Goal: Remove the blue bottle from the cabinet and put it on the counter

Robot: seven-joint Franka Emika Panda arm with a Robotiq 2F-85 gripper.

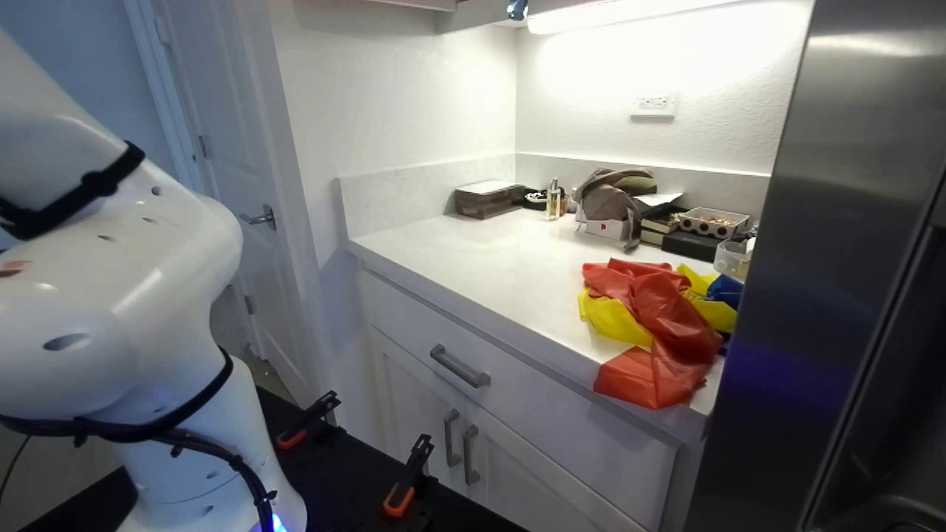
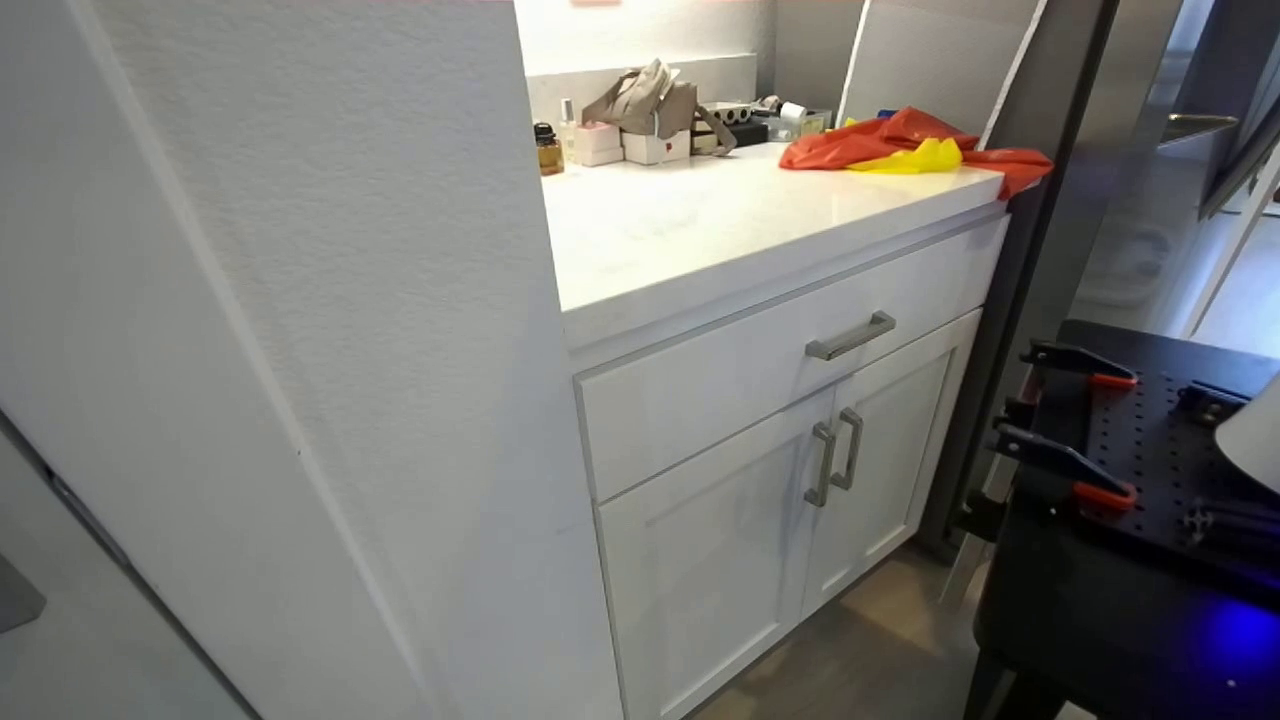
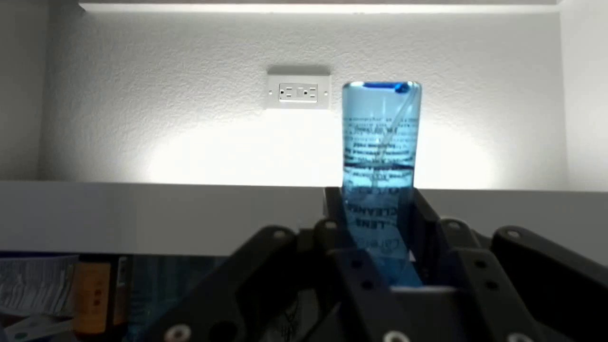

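The wrist view stands upside down. My gripper (image 3: 375,202) is shut on the blue bottle (image 3: 380,128), a slim clear-blue bottle of lens cleaner. Its base sticks out beyond the fingertips; its cap end is hidden between the fingers. The bottle is in front of the edge of the cabinet (image 3: 142,218), with its base past that edge against the lit wall. The white counter (image 1: 436,247) shows in both exterior views (image 2: 660,235), well below the cabinet. The gripper is outside both exterior views. A small bluish shape at the top edge of an exterior view may be the bottle's base.
A red-yellow cloth heap (image 1: 658,332) lies at the counter's front by the steel refrigerator (image 1: 835,244). Boxes, small bottles and a grey-brown cloth bag (image 1: 610,196) stand at the back. An orange package (image 3: 92,297) and other items are inside the cabinet.
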